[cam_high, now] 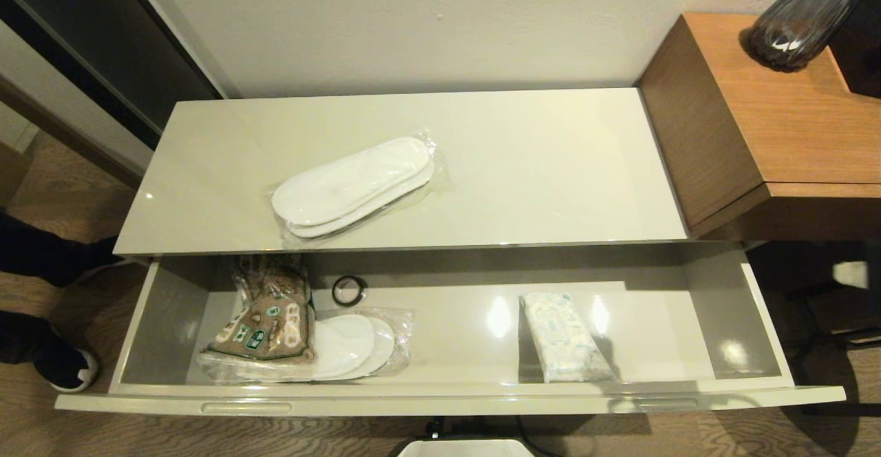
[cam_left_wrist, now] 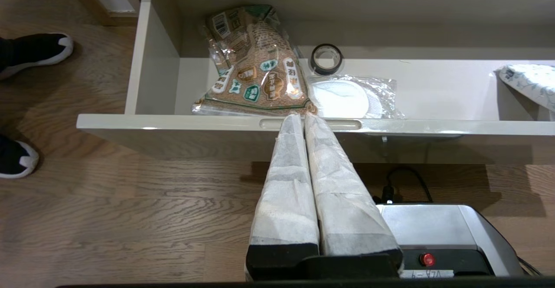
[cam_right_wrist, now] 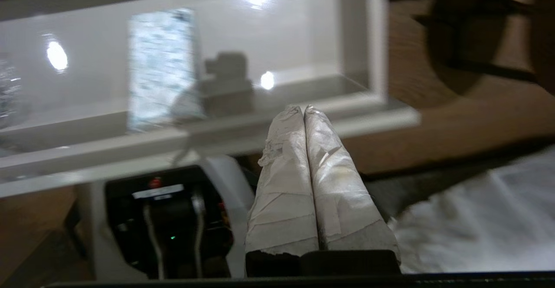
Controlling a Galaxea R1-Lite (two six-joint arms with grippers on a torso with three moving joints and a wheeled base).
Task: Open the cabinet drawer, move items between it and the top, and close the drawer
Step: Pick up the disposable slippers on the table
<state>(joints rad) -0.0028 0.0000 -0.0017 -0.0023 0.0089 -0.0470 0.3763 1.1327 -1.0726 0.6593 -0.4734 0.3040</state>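
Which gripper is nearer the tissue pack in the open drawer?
Right. The right gripper is shut, outside the drawer near its right end; the left gripper is shut, short of the left slot handle.

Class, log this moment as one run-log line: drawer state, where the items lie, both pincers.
cabinet drawer: open | slippers: on top | tissue pack: in drawer | left pincer: shut, empty | right pincer: shut, empty

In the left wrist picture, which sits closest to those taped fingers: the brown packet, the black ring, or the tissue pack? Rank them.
From the left gripper, shut short of the drawer front:
1. Brown packet, just behind the front, drawer's left end.
2. Black ring, farther back.
3. Tissue pack, far toward the other end.
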